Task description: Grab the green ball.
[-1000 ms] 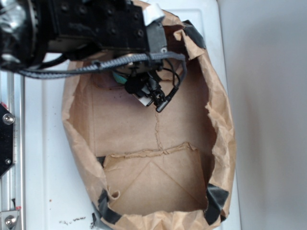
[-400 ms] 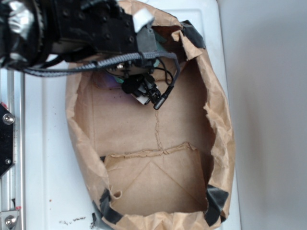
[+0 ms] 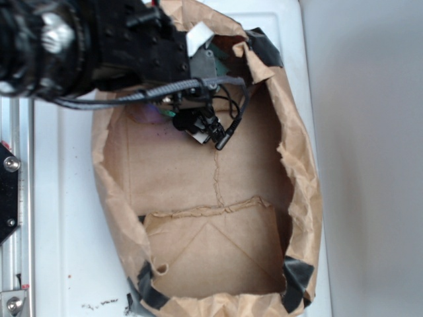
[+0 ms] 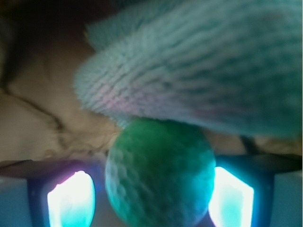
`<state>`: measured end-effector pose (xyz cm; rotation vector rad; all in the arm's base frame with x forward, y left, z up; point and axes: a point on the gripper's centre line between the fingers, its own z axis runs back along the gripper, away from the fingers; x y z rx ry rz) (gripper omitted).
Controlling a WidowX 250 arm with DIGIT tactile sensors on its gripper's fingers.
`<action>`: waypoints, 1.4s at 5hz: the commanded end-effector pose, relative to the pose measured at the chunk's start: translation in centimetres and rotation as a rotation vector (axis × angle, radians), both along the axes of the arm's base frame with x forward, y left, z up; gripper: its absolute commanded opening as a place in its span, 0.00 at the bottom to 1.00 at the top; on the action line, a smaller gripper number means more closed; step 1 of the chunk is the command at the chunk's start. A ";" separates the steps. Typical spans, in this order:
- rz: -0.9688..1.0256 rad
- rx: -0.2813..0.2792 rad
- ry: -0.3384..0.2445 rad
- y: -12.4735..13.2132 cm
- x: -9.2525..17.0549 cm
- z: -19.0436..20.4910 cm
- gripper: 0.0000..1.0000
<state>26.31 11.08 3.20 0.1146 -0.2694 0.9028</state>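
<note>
Wrist cam: green ball (image 4: 158, 172) sits btwn the two jaws, which flank it w/ pads close on each side (contact not clear). Teal ribbed cloth (image 4: 199, 61) lies just above, touching it. Exterior: arm inside brown paper bag (image 3: 301, 178) on white worktop (image 3: 66, 218).

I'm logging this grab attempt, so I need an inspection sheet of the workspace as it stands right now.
Surface: white table, dark specks near its front edge.
Job's things: green ball sits between the fingers, under a teal ribbed cloth.
Clutter: brown paper bag, open, black tape at its corners.
Grippers: gripper deep in the bag; whether the fingers touch the ball cannot be told.
Cables: braided cable and thin black wires at the wrist.
Surroundings: grey wall, metal rail.
</note>
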 end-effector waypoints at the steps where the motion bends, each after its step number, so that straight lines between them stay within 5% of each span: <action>1: -0.044 0.001 -0.067 0.5 0.4 2.0 0.00; 5: -0.463 -0.116 -0.198 -3.2 0.4 11.0 0.00; 7: -0.623 -0.073 -0.201 -8.8 -0.2 13.4 0.00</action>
